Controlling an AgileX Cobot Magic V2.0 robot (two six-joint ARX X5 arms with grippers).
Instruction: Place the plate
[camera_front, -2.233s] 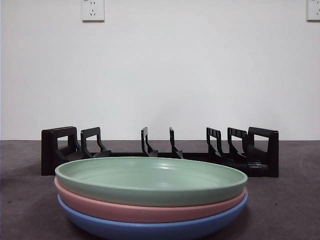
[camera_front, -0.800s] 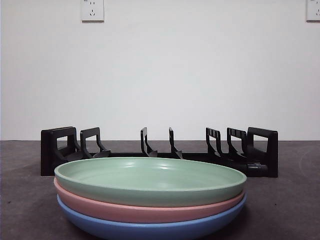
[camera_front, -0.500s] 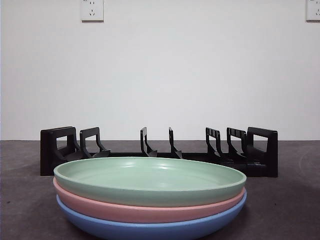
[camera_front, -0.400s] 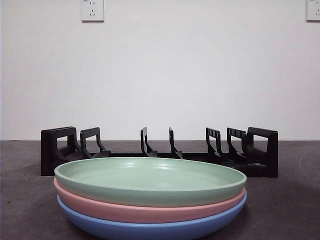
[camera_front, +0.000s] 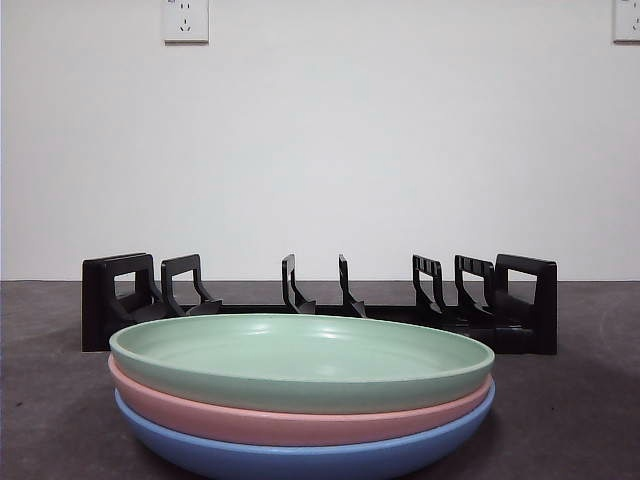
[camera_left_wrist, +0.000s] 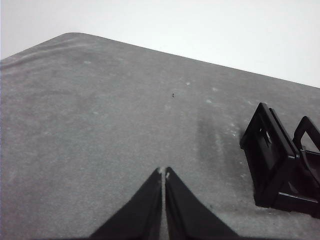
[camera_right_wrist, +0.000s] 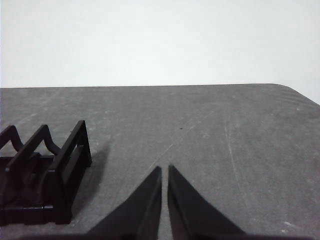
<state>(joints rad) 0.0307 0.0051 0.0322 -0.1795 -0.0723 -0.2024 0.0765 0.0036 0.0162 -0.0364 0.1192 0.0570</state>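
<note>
While both tools wait closed, green plate (camera_front: 300, 360) tops stack, rack (camera_front: 320, 300) behind

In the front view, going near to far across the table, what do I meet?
Stack of three round plates, blue under pink under green → black slotted plate rack → white wall with sockets.

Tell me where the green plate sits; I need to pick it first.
In the front view, the green plate tops the stack, on the pink plate and blue plate, before the black rack.
</note>
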